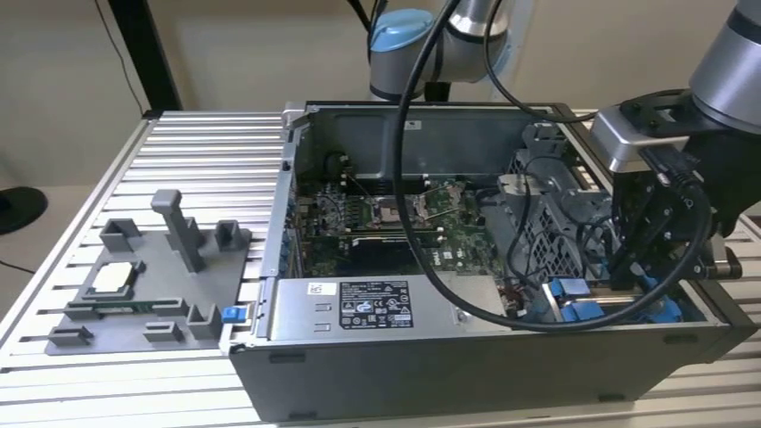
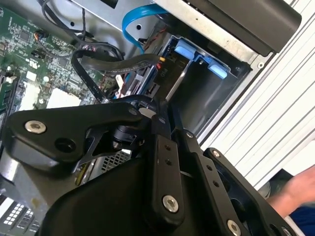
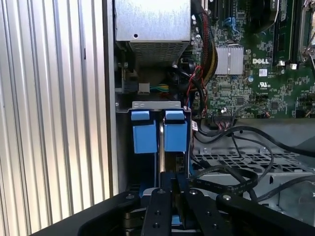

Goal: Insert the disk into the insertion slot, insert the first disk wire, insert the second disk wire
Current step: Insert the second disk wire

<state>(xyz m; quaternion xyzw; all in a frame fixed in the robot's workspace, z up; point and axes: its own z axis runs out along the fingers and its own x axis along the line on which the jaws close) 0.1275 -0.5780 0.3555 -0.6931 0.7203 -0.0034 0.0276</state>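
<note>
Claw [image 3: 166, 216] directly above insertion slot [image 3: 158, 130]

My arm [image 1: 725, 62] is a grey metal tube, with a light blue cap on the joint [image 1: 398, 36] behind. A silver block [image 1: 625, 143] sits at my wrist. Thick black cables [image 1: 416, 223] loop down from it. My tool [image 2: 157, 147] is matt black: flat linkage bars pinned with round silver screws [image 2: 35, 127].

black cables [image 3: 231, 172] crowding insertion slot [image 3: 158, 129], perforated cage [image 3: 246, 162] alongside
</note>
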